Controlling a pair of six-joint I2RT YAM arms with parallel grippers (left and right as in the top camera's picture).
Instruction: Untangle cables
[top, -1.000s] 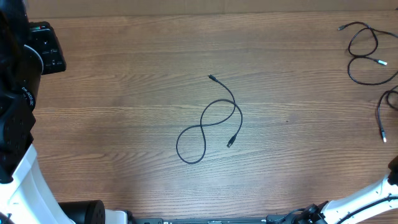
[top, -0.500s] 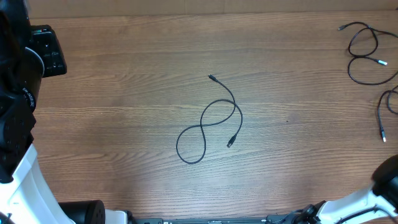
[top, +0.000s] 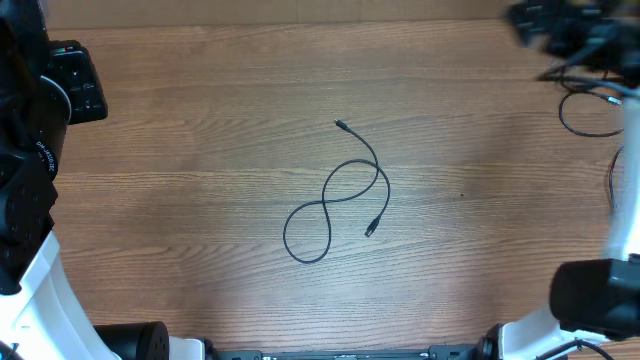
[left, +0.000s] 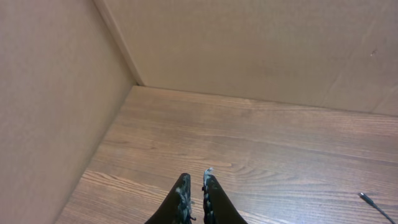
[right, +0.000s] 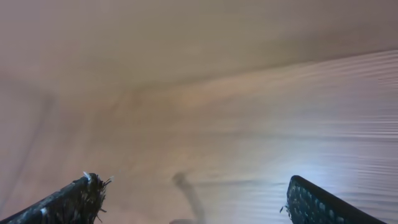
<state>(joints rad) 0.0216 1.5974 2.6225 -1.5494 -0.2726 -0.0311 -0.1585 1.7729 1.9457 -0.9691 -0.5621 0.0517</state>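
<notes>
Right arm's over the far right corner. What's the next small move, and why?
Probably swing the right pincer left and down towards the cable in the centre. Its jaws stand wide open, though that view is blurred; the left pincer is shut at the far left, and the centre cable lies alone in a loose figure-eight.

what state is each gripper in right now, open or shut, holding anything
left gripper: shut, holding nothing
right gripper: open wide, nothing gripped; the view is blurred
</notes>
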